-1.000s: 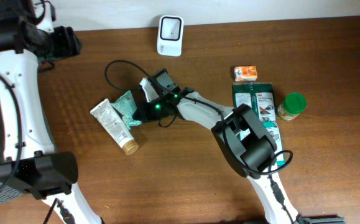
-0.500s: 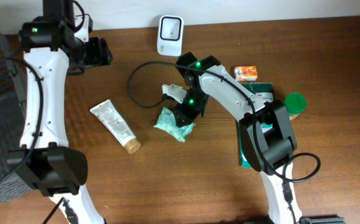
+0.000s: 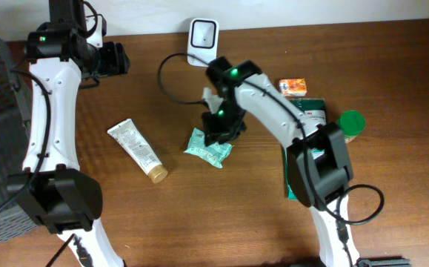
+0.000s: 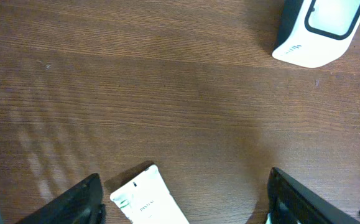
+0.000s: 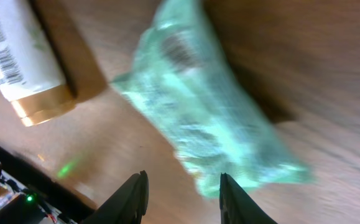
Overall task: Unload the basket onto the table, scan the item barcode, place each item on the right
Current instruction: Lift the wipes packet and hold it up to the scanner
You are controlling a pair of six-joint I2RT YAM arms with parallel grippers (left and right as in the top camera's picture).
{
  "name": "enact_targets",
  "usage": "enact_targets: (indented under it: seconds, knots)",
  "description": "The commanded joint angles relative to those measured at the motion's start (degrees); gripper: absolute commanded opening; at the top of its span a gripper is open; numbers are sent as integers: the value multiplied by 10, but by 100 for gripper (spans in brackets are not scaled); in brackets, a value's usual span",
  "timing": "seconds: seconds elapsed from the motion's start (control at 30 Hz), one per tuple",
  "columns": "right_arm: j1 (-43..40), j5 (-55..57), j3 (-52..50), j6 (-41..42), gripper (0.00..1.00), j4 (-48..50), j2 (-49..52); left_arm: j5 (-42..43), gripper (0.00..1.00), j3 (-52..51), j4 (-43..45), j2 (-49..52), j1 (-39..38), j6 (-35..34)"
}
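The right end effector hangs just above the green packet, jaws partly apart and holding nothing. The packet lies flat on the surface, away from the white scanner. Looks like the pickup is in hand: close on the packet, then turn its barcode to the scanner. The left end effector is wide open, empty. A cream tube lies nearby; the orange box and green-lidded jar sit well clear.

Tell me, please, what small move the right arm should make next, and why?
Probably lower the right gripper and close it on the green plastic packet: the gripper is open and empty, and the packet lies unheld, away from the white barcode scanner.
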Motion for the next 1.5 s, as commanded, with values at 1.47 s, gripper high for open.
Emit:
enact_targets:
  seconds: [1.47]
  knots:
    - [-106, -122, -9, -320, 69, 44, 72, 0, 99, -4, 33, 35, 59, -20]
